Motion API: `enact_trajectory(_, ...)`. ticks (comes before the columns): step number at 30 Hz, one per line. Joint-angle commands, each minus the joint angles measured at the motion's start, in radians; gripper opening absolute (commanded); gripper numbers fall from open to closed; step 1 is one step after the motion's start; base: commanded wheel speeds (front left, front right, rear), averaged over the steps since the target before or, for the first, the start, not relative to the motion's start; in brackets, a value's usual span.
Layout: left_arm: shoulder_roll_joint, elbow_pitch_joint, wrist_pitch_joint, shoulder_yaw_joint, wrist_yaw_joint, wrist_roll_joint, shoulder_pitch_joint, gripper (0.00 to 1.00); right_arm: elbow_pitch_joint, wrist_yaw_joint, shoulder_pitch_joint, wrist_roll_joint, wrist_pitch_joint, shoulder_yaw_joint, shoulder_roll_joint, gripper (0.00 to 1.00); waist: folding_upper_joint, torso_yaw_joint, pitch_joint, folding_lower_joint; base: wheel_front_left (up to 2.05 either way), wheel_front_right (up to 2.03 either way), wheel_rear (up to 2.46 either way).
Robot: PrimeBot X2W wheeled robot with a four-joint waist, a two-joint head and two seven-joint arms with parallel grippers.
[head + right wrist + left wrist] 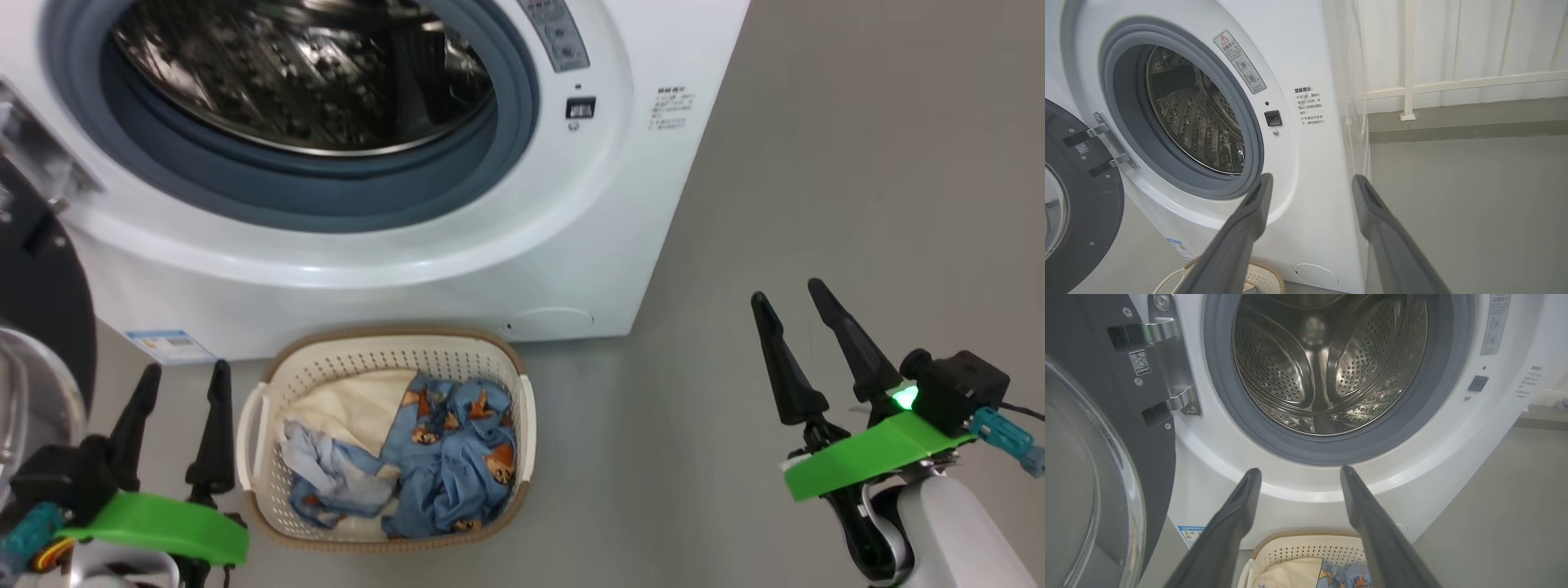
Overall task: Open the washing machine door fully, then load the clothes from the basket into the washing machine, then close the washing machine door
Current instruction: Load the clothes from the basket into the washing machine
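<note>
The white washing machine [457, 269] stands ahead with its steel drum [1327, 363] bare inside the blue-grey seal [310, 192]. Its door [1106, 428] is swung wide to the left, dark inner face and glass bowl [1086, 490] toward me. On the floor before the machine sits the cream basket [277, 371], holding blue printed, cream and pale clothes [441, 449]. My left gripper [185, 376] is open just left of the basket, fingers pointing at the machine. At the lower right my right gripper [789, 294] hovers open over bare floor, well clear of the basket.
Grey floor [857, 163] stretches to the right of the machine. A white railing [1453, 85] and pale wall stand behind it in the right wrist view. The open door's hinge [1171, 355] sits at the machine's left, close to my left arm.
</note>
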Motion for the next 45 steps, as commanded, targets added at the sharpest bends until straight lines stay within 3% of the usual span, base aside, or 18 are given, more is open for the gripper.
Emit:
enact_trajectory(1,0.031,-0.019,0.003,0.035,-0.003,0.003,-0.048,1.0,-0.027,0.002,-0.023,-0.014,-0.012,0.021,0.003,1.0,-0.0001,-0.014,0.05,0.0,0.0,0.0,0.0)
enact_trajectory(11,0.039,0.096,0.023,0.012,-0.056,-0.014,-0.159,1.0,-0.032,0.002,-0.084,-0.03,-0.012,0.026,0.05,1.0,-0.0001,-0.053,0.194,0.0,0.0,0.0,0.0)
enact_trajectory(25,0.026,0.383,0.067,-0.055,-0.146,-0.031,-0.371,1.0,-0.055,0.002,-0.153,-0.055,-0.012,0.015,0.089,1.0,-0.0001,-0.099,0.403,0.0,0.0,0.0,0.0)
enact_trajectory(45,0.018,0.823,0.164,-0.177,-0.182,0.002,-0.709,1.0,-0.097,0.002,-0.247,-0.061,-0.012,0.053,0.144,1.0,-0.0001,-0.2,0.646,0.0,0.0,0.0,0.0)
